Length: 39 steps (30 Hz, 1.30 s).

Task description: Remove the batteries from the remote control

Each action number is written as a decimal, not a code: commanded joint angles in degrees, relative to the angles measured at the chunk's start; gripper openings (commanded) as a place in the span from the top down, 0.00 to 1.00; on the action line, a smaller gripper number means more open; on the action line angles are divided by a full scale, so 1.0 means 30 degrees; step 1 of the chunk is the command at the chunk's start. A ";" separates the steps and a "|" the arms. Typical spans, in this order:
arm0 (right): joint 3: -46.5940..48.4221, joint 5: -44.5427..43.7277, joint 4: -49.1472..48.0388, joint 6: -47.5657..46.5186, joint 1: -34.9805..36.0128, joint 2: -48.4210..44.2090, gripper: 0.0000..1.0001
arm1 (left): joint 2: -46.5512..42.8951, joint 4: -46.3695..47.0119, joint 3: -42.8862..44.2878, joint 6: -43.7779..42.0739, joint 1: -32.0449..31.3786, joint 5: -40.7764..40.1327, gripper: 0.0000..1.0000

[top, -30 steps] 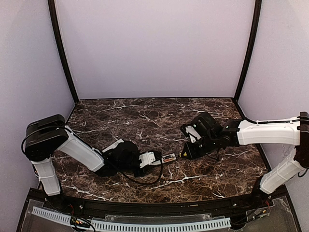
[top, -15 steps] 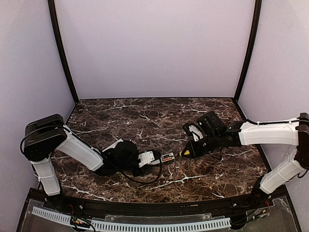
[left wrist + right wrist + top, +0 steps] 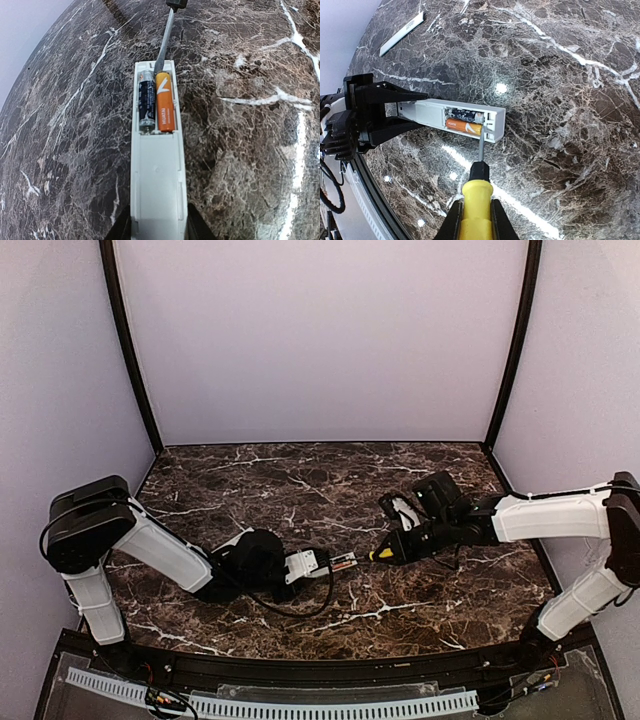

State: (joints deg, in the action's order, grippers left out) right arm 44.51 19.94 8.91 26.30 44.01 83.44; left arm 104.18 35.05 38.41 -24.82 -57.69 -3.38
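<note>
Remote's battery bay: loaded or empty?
Loaded. The remote control's open bay holds an orange battery and a dark battery side by side; the screwdriver tip is at the orange one's end.

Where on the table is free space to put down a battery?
The table is bare along the back wall and at the front edge, right of centre. Crowded centre: the left tool holds the remote control, and the screwdriver in the right tool reaches its batteries.

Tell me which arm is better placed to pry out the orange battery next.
Right. The right tool grips the yellow screwdriver, whose tip sits at the end of the orange battery inside the remote control. The left tool is clamped on that remote, steadying it.
</note>
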 commanded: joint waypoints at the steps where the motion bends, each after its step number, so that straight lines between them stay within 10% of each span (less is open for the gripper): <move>1: -0.0902 0.8406 -0.1281 -0.0445 0.1557 0.1584 1.00 | 0.0518 0.0103 0.0266 -0.0675 -0.0649 0.2392 1.00; 39: -0.1890 1.2890 -0.4170 0.1046 0.1823 0.1177 1.00 | 0.0842 -0.0615 0.0702 -0.0615 -0.0633 0.2897 1.00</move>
State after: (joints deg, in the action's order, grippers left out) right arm 39.86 24.64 -1.08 29.26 42.52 84.16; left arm 103.42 33.28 38.37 -24.38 -57.47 -4.64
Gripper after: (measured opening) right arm 0.150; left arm 0.301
